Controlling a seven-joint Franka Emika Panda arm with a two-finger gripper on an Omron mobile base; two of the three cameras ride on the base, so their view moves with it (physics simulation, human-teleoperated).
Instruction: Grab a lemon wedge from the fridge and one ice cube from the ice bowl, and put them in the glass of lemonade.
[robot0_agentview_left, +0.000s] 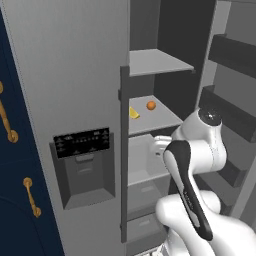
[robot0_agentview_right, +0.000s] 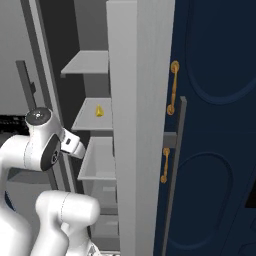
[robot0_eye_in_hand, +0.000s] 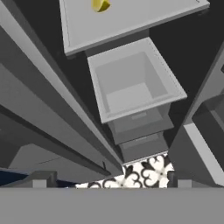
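The grey steel fridge (robot0_agentview_left: 75, 75) has its right door swung open. The lemon wedge (robot0_agentview_left: 134, 113), tiny and bright yellow, lies on the middle shelf (robot0_agentview_left: 160, 120) near its left front; it is also seen as lemon wedge (robot0_agentview_right: 99, 111) and lemon wedge (robot0_eye_in_hand: 100, 4). My gripper (robot0_eye_in_hand: 111, 181) is open with nothing between its tips, tilted down over the white bin below that shelf. In the left base view the hand (robot0_agentview_left: 161, 145) sits in front of the bin, below and right of the wedge. The ice bowl, ice cube and glass of lemonade are out of view.
A small round orange item (robot0_agentview_left: 151, 105) sits right of the wedge. An open white bin (robot0_eye_in_hand: 135, 83) and drawers lie under the shelf. The open door's racks (robot0_agentview_left: 235, 55) stand at right. Navy cabinets (robot0_agentview_right: 215, 100) with brass handles flank the fridge. Patterned floor (robot0_eye_in_hand: 140, 173) lies below.
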